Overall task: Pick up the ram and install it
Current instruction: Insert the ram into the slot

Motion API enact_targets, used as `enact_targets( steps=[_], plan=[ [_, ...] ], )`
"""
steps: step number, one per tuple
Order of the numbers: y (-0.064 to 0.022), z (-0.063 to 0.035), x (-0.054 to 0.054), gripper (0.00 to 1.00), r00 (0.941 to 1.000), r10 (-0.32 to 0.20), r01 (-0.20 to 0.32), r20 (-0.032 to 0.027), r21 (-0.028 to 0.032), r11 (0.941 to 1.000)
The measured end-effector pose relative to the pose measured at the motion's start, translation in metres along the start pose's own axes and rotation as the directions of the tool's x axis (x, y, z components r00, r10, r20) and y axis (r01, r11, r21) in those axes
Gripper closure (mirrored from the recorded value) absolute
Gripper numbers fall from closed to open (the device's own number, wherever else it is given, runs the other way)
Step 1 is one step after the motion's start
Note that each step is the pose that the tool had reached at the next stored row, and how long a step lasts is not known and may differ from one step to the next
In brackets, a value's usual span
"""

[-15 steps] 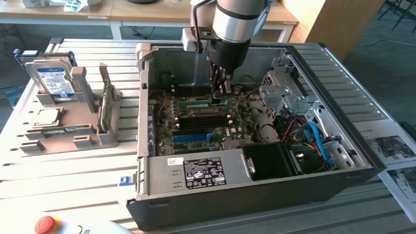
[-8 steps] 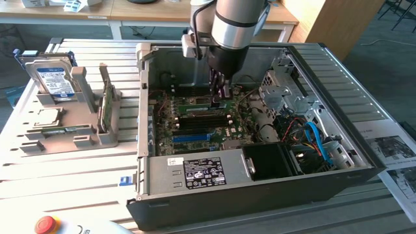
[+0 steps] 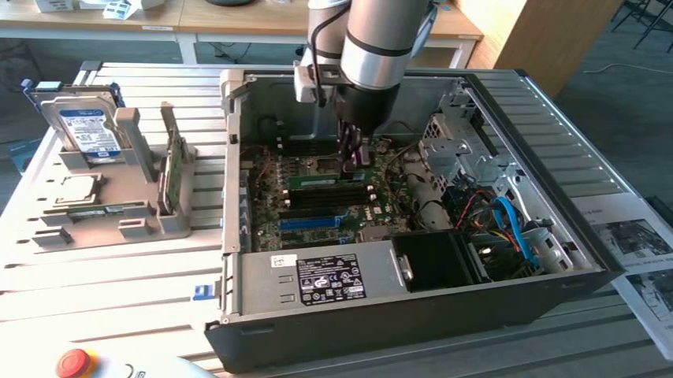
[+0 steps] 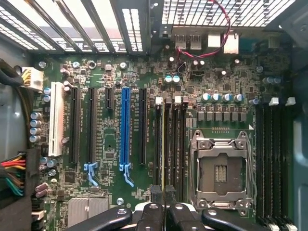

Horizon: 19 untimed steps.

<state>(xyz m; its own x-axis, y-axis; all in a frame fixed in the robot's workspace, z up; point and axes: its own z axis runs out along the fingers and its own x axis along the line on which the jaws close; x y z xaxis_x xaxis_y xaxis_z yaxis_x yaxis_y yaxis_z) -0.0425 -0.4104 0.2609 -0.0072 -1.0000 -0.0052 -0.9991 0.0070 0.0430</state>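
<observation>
- Arm (image 3: 373, 47) comes straight down into the open computer case (image 3: 421, 331), which sits on the slatted bench (image 3: 105, 276).
- End effector (image 3: 358, 161) is low over the motherboard (image 3: 268, 228), with its black fingers (image 4: 155, 192) pinched narrow on the ram (image 3: 314, 179).
- The ram is held on edge with its long side level. It runs parallel to the black memory slots (image 3: 328, 198) and sticks out from the fingers toward the exterior view's left.
- From the wrist camera the ram is a thin pale edge between the fingertips, running along the slot bank.
- That bank lies between the long blue slot strip (image 4: 126, 125) and the open CPU socket (image 4: 220, 171).
- Can't tell which slot it lines up with, or whether it is seated or just above.
- Power supply (image 3: 326, 279) with its label sits at the near wall of the case, and a blue cable (image 3: 510, 220) loops on the exterior view's right.
- A grey rack (image 3: 158, 220) stands on the bench at the exterior view's left, well apart from the case. It holds an upright hard drive (image 3: 84, 130), a wider green card (image 3: 173, 169) on edge and a flat processor chip (image 3: 72, 189).
- Red button (image 3: 74, 362) sits at the near corner, and printed sheets (image 3: 641, 236) lie at the exterior view's right.
</observation>
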Motion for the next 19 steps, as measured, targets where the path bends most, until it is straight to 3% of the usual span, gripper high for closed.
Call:
enact_targets(
  steps=[8,19],
  plan=[
    [-0.0002,0.0100,0.0001,0.88,1.0000,0.000,0.000,0.0000,0.0000,1.0000],
    [-0.0017,0.0104,0.0013,0.88,1.0000,0.000,0.000,0.0000,0.0001,1.0000]
  ],
)
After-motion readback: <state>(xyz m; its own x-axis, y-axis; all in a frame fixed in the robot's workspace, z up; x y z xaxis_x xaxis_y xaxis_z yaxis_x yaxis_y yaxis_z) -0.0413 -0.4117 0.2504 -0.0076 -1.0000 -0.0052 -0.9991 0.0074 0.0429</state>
